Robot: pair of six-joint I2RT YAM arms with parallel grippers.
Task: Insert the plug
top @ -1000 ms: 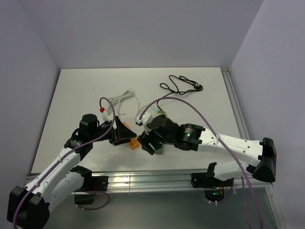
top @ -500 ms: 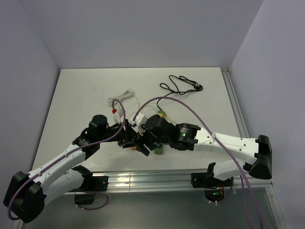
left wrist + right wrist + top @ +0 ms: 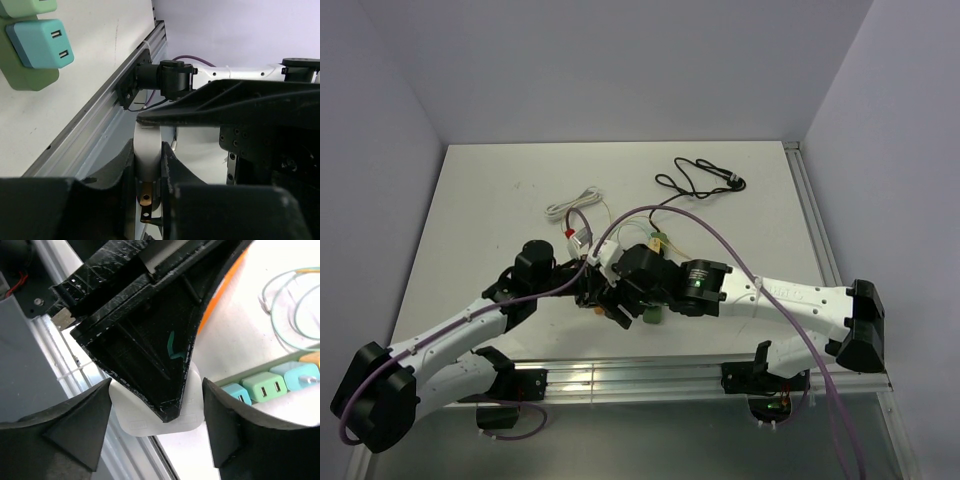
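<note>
A white plug (image 3: 147, 150) with brass prongs (image 3: 144, 202) is pinched between the fingers of my left gripper (image 3: 148, 167), which is shut on it. In the right wrist view the same plug (image 3: 145, 417) shows below the left gripper's black finger (image 3: 150, 340). My right gripper (image 3: 155, 427) straddles the plug, open, its fingers (image 3: 75, 425) just off the plug's sides. In the top view both grippers meet over the table, the left gripper (image 3: 590, 288) against the right gripper (image 3: 618, 302). A green power strip (image 3: 285, 371) holding teal and green chargers lies beside them.
The green power strip (image 3: 653, 314) runs under the right arm. A black cable (image 3: 700, 180) lies at the back right and a white cable (image 3: 570, 205) at the back left. An aluminium rail (image 3: 650, 378) borders the near edge. The teal charger (image 3: 40, 42) sits in the strip.
My left arm swung right to meet the right gripper and its jaws closed on the white plug. The right gripper's jaws opened wider around the plug.
</note>
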